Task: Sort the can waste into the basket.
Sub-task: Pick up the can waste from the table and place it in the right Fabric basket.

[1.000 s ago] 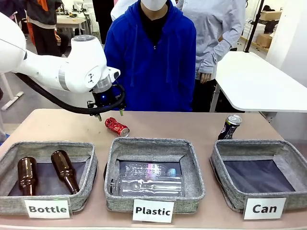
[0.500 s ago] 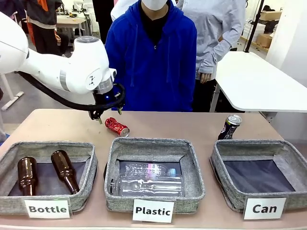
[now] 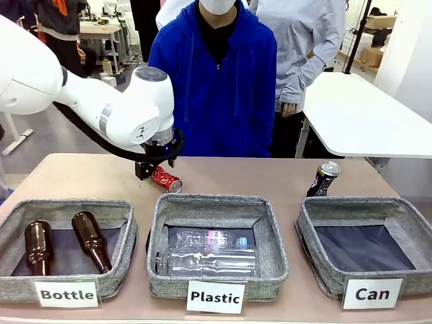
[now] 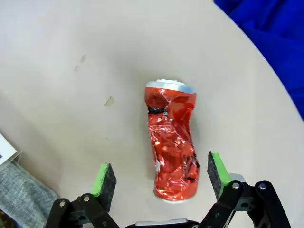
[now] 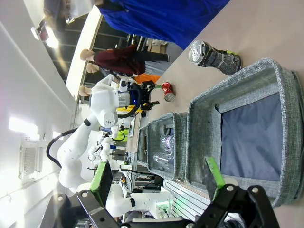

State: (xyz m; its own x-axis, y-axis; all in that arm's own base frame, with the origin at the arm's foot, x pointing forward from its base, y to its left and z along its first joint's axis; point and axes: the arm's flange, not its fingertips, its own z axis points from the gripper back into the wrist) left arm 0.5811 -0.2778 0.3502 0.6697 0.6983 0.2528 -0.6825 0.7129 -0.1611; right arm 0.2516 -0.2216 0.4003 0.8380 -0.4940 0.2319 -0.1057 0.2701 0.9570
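Red can (image 4: 172,142): lay lower centre, between left gripper's (image 4: 160,173) wide, empty jaws.
Risk: its dented skin could probably slip or roll once pinched.
Right gripper (image 5: 157,179): stood open, empty.

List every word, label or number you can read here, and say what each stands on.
"Bottle": left label, front of the left basket.
"Plastic": middle label, front of the middle basket.
"Can": right label, front of the right basket.
Print on the red can and the dark can: too crumpled or small to read.
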